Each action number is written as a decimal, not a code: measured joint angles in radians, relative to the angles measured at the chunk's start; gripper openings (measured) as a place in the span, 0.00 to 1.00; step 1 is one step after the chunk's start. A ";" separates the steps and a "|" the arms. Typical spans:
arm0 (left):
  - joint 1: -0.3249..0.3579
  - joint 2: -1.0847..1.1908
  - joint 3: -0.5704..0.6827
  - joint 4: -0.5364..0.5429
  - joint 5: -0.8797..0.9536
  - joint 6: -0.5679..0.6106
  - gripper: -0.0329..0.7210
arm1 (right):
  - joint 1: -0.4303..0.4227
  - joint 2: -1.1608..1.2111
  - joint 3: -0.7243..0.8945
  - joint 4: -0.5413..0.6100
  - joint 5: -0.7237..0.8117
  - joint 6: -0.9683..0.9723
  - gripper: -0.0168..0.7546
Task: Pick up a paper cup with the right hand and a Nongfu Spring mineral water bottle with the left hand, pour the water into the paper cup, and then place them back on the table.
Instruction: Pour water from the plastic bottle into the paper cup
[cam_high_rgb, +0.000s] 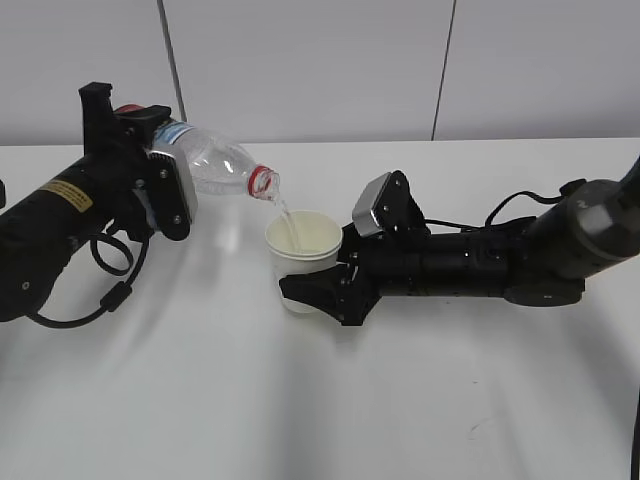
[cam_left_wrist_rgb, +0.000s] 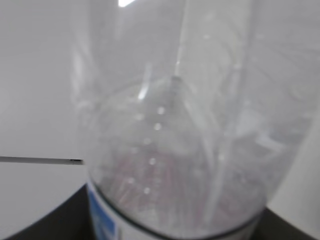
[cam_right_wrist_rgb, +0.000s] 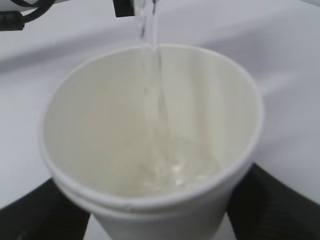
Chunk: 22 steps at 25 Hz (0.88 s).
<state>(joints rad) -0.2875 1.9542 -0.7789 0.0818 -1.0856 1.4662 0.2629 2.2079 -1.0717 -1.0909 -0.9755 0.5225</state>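
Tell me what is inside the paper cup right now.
A thin stream of water falls into the paper cup and pools shallowly at the bottom. The near wall hides part of the cup's floor, so the exact level is unclear.

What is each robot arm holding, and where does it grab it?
The left end effector grips the tilted water bottle around its labelled lower body. The right end effector clasps the paper cup around its lower wall.

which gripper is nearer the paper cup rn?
Right. The right gripper is clamped around the paper cup, holding it upright. The left gripper is off to the cup's left, holding the tilted bottle, whose mouth is just above the rim.
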 joint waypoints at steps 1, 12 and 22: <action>0.000 0.000 0.000 0.000 0.000 0.000 0.52 | 0.000 0.000 0.000 0.000 0.001 0.000 0.75; 0.000 0.000 -0.006 0.000 -0.004 0.001 0.52 | 0.000 0.000 0.000 0.000 0.005 0.002 0.75; 0.000 0.000 -0.006 0.000 -0.007 0.001 0.52 | 0.000 0.000 0.000 0.000 0.007 0.002 0.75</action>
<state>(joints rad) -0.2875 1.9542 -0.7851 0.0818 -1.0929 1.4676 0.2629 2.2079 -1.0717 -1.0909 -0.9686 0.5248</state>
